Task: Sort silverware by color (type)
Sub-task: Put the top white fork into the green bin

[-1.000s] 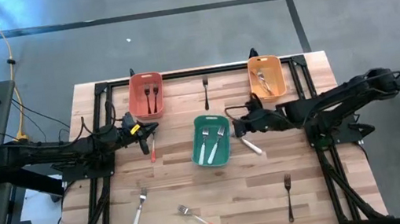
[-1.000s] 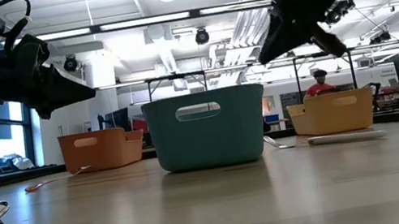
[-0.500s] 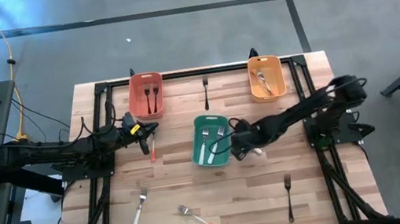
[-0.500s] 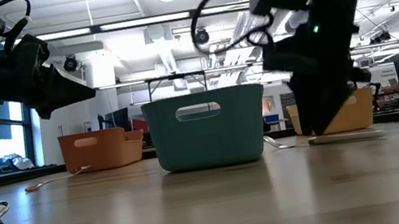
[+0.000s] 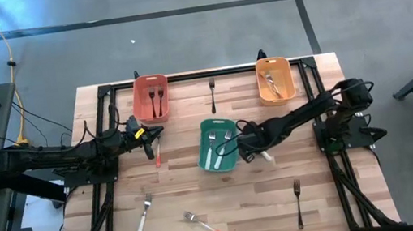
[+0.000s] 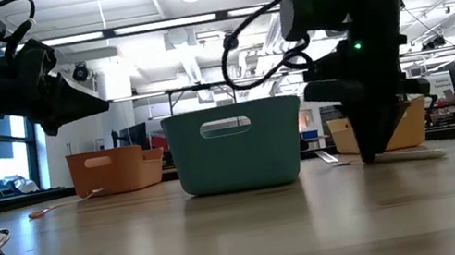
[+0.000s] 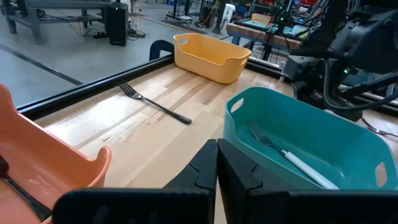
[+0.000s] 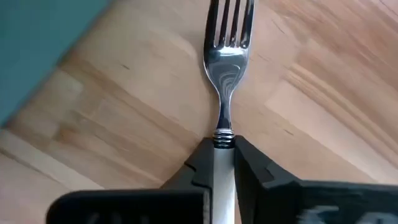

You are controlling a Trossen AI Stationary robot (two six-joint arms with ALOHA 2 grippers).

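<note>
Compared with half a second back, the right gripper (image 5: 250, 156) hasn't really travelled; it's still down low next to the teal bin (image 5: 207, 164), though the arm has straightened out a bit and in the low view it now reaches right to the wooden surface (image 5: 244, 200); a full second ago it was up higher, by the yellow bin (image 5: 277, 95). Its fingers (image 8: 198, 163) are clamped on the white handle of a fork (image 8: 228, 59) that lies flat on the surface just beside the teal bin, tines pointing away from the wrist; from above that fork is mostly hidden under the gripper. The left gripper (image 5: 147, 143) hasn't budged, hanging beside the salmon bin (image 5: 143, 108) over a red-handled spoon (image 5: 157, 154), fingers (image 7: 233, 171) together. Rest of the silverware is where it was: two dark forks in the salmon bin, white ones in the teal bin, a dark fork (image 5: 212, 94) between the far bins, and a white fork (image 5: 142, 217), a red-handled fork (image 5: 204, 224) and another dark fork (image 5: 298, 202) at the near side; what's in the yellow bin is too small to make out.
</note>
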